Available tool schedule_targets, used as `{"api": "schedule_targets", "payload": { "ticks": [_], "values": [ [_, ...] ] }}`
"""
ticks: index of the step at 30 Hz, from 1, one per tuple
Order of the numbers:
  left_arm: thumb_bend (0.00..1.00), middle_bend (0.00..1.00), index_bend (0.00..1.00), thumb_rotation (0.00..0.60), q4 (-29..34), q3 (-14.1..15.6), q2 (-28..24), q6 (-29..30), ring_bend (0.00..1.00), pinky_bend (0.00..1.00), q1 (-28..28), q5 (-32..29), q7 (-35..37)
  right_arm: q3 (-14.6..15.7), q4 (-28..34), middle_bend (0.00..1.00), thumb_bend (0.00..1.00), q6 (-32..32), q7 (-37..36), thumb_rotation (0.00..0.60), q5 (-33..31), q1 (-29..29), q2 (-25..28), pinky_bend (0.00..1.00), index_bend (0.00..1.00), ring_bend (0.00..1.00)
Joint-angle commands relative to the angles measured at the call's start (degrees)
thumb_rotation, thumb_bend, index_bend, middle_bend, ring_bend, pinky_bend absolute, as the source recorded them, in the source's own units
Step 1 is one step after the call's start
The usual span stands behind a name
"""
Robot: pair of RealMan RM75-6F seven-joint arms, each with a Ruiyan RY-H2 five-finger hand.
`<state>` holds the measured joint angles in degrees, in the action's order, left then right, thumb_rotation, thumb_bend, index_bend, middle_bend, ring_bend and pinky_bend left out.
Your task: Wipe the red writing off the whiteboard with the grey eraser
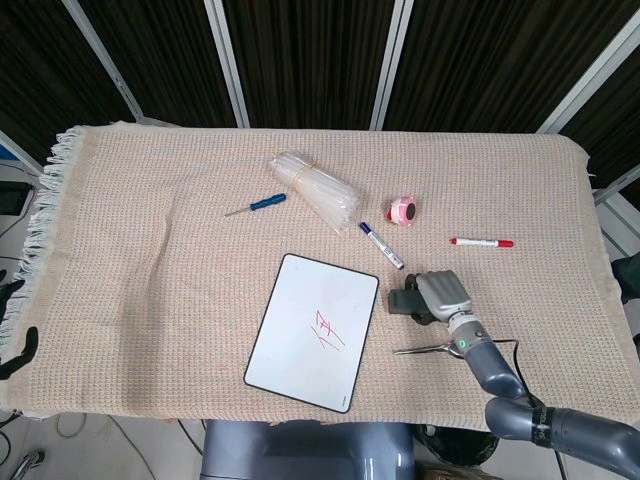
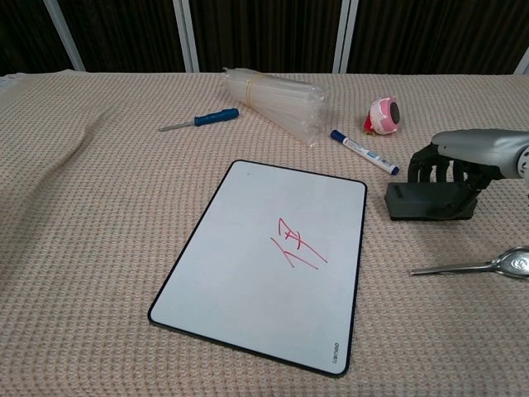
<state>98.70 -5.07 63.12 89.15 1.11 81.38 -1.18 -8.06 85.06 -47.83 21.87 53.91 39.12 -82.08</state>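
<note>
The whiteboard lies flat near the table's front edge, with red writing in its right half. The grey eraser rests on the cloth just right of the board. My right hand sits over the eraser's right part; its fingers curl down over the far edge and the thumb presses the near right side, gripping it. At the far left edge of the head view, off the table, two dark fingers of my left hand show, spread with nothing between them.
A metal spoon lies just in front of the right hand. Behind are a blue-capped marker, a pink tape roll, a red marker, a clear plastic bundle and a blue screwdriver.
</note>
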Motion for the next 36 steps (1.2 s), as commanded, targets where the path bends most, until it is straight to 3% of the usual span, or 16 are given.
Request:
{"api": "schedule_targets", "payload": {
  "ticks": [1, 18, 36],
  "values": [
    [0.42, 0.02, 0.16, 0.6, 0.0, 0.0, 0.0, 0.0, 0.0, 0.0, 0.0, 0.0, 0.0, 0.0, 0.5, 0.48, 0.48, -0.2, 0.2, 0.6, 0.1, 0.4, 0.2, 0.51, 0.51, 0.44],
    [0.42, 0.02, 0.16, 0.6, 0.4, 0.0, -0.2, -0.3, 0.0, 0.0, 0.0, -0.3, 0.4, -3.0, 2.7, 0.48, 0.48, -0.9, 2.4, 0.6, -2.4, 6.2, -5.5, 0.51, 0.52, 0.44],
    [0.42, 0.02, 0.16, 0.6, 0.5, 0.1, -0.2, -0.5, 0.0, 0.0, 0.1, -0.1, 0.5, -3.8, -4.9, 0.48, 0.48, -6.1, 5.4, 0.6, -3.0, 9.7, -19.3, 0.51, 0.52, 0.44]
  ]
}}
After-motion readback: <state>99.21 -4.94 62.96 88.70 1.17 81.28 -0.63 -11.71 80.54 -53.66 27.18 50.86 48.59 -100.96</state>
